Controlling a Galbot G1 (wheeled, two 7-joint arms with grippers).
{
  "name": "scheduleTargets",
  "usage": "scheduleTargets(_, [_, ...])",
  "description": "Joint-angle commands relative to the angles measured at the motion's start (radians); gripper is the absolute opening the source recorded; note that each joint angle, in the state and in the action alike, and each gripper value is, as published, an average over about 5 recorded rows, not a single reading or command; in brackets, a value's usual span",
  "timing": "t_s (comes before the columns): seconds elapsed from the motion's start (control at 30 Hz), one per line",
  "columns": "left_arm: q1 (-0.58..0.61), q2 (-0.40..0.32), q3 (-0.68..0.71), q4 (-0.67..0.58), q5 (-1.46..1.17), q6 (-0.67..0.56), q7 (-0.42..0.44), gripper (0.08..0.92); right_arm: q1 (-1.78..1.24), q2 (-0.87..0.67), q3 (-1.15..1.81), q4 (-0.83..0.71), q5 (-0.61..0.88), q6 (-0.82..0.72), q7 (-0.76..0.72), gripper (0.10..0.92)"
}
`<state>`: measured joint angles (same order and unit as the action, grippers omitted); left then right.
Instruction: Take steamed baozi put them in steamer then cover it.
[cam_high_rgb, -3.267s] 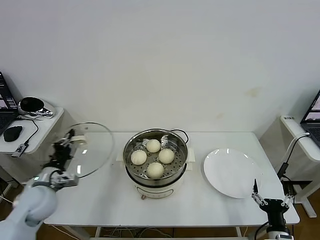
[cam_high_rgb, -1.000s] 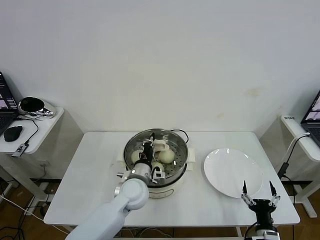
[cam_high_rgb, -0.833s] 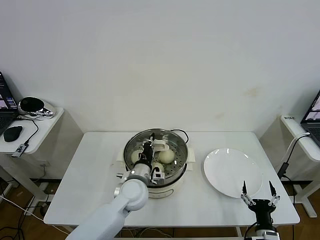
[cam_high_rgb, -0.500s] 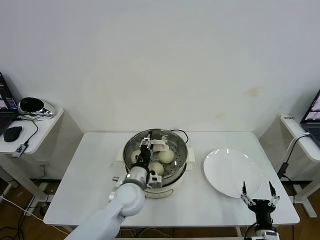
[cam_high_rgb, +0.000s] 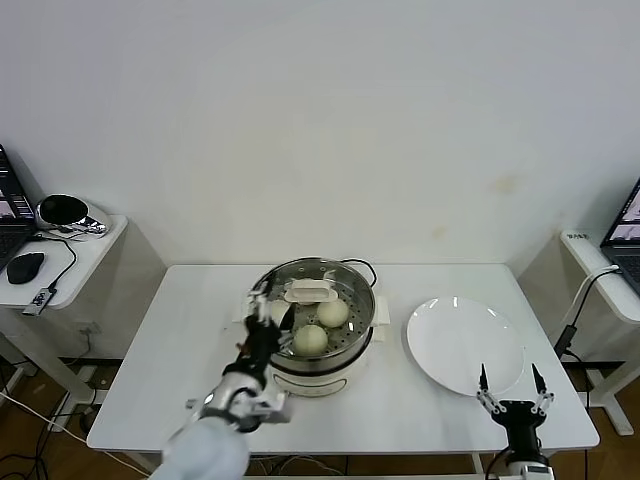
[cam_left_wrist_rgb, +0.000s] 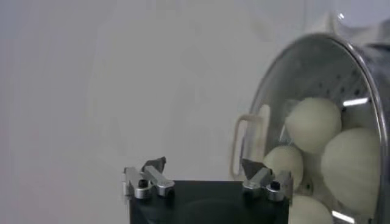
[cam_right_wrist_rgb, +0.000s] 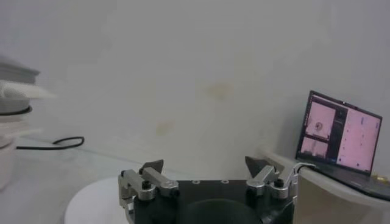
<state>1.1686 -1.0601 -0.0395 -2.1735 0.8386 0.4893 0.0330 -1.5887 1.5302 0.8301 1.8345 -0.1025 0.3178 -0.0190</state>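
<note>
The steamer (cam_high_rgb: 340, 362) stands mid-table with the cover (cam_high_rgb: 308, 292) lying on it, cream handle at its centre. Three steamed baozi (cam_high_rgb: 332, 313) show through the glass; one is partly behind my left gripper (cam_high_rgb: 268, 310). That gripper hangs open just off the pot's front-left rim, holding nothing. In the left wrist view the gripper (cam_left_wrist_rgb: 204, 167) is empty, with the cover's handle (cam_left_wrist_rgb: 247, 146) and the baozi (cam_left_wrist_rgb: 314, 123) beyond it. My right gripper (cam_high_rgb: 508, 385) waits open at the table's front right; the right wrist view shows the gripper (cam_right_wrist_rgb: 204, 164) empty too.
A bare white plate (cam_high_rgb: 465, 345) lies right of the steamer. The steamer's black cord (cam_high_rgb: 366, 268) runs behind it. A side table (cam_high_rgb: 95, 250) at the left carries a mouse and a headset. A laptop (cam_right_wrist_rgb: 338, 134) sits on a stand at the right.
My left gripper opened, let go of the cover's handle and has just started to pull away. The cover is now on the steamer. The right arm barely moved.
</note>
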Motion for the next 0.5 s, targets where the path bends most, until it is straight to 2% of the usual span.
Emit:
scheduleTargets(0.03, [0.611, -0.137, -0.488, -0.136, -0.903, -0.418, -0.348, 0.821, -0.038, -0.023, -0.04, 0.029, 0.008, -0.031, -0.054, 0.823])
scheduleTargets(0.2, [0.754, -0.169, -0.506, -0.099, -1.021, -0.502, -0.339, 0.823, -0.087, -0.077, -0.087, 0.055, 0.051, -0.06, -0.099, 0.823])
scheduleTargets(0.37, [0.785, -0.217, -0.508, -0.023, -1.022, -0.581, -0.354, 0.823, -0.142, -0.114, -0.131, 0.083, 0.072, -0.11, -0.152, 0.823])
scheduleTargets(0.5, [0.805, -0.214, -0.518, 0.026, -1.03, -0.622, -0.309, 0.823, -0.163, -0.126, -0.165, 0.094, 0.09, -0.127, -0.157, 0.823])
